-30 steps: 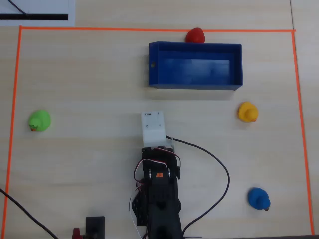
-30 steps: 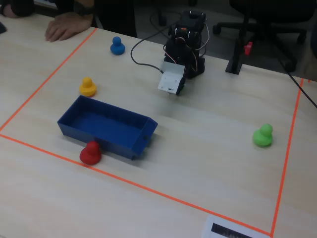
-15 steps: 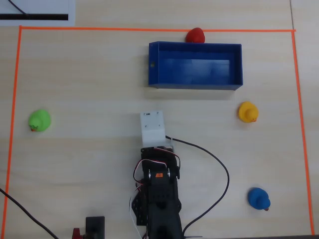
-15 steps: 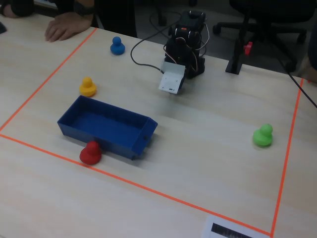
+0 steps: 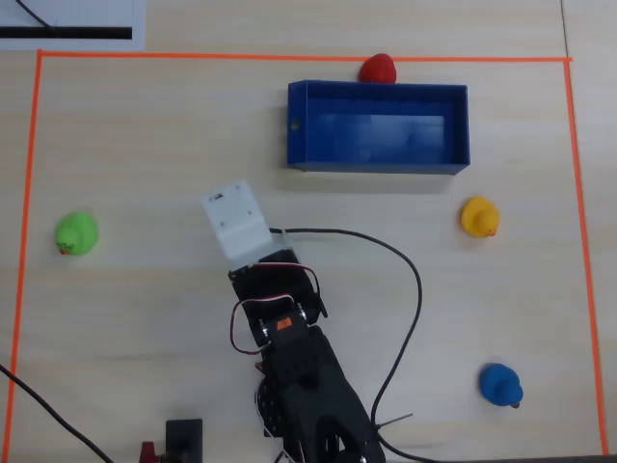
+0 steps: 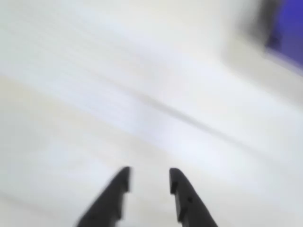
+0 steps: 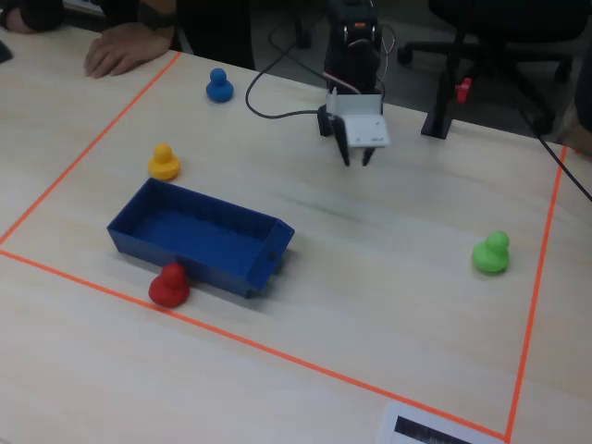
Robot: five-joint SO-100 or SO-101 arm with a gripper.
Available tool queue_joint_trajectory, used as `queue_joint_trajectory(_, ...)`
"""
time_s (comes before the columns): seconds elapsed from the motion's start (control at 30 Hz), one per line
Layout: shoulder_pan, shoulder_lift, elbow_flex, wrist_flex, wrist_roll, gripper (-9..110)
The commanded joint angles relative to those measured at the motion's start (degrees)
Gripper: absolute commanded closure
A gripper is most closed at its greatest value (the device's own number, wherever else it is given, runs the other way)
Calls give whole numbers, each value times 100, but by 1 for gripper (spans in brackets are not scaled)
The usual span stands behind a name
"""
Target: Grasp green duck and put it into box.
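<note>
The green duck sits on the table at the left of the overhead view, and at the right of the fixed view. The dark-blue box lies empty at the top centre; in the fixed view it lies at the left, and its corner shows blurred in the wrist view. My gripper hangs above bare table between box and duck, far from both. In the wrist view my gripper has its jaws apart with nothing between them. In the overhead view the white wrist mount hides the fingers.
A red duck sits against the box's far wall. A yellow duck and a blue duck sit at the right. Orange tape borders the work area. A black cable loops beside the arm. A person's hand rests at the table edge.
</note>
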Motion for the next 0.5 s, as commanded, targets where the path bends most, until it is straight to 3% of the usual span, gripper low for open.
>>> queue_joint_trajectory(0.0, -765, -940, -888, -773, -70, 82)
queue_joint_trajectory(0.47, -2777, -3138, -422, -5730, 466, 76)
